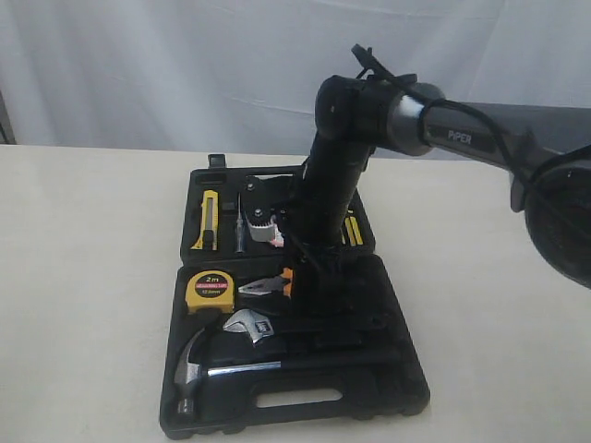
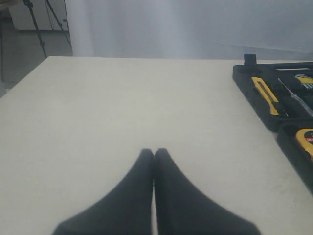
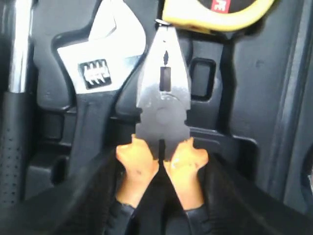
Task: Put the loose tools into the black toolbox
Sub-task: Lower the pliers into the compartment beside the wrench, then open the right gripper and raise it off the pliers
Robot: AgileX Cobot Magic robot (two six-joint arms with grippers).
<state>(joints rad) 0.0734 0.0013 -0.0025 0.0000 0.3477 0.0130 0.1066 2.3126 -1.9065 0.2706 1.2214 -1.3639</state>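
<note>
The knife [image 1: 210, 220], tape measure [image 1: 210, 290] and tape roll [image 1: 266, 224] sit in the toolbox [image 1: 388, 388]; only the pliers [image 3: 163, 98], pinched by the right end effector [image 3: 160, 169], seem left, with the left end effector [image 2: 154, 152] pressed together.

The outside camera looks from the near side, a bit above, over the bench [image 1: 83, 277] at the whole toolbox [image 1: 388, 392]. The left wrist camera sits low over the bench, facing far, and catches the toolbox's left edge. The right wrist camera looks down, very close, at the pliers [image 3: 164, 93]. All three see the tape measure [image 1: 210, 291].
</note>
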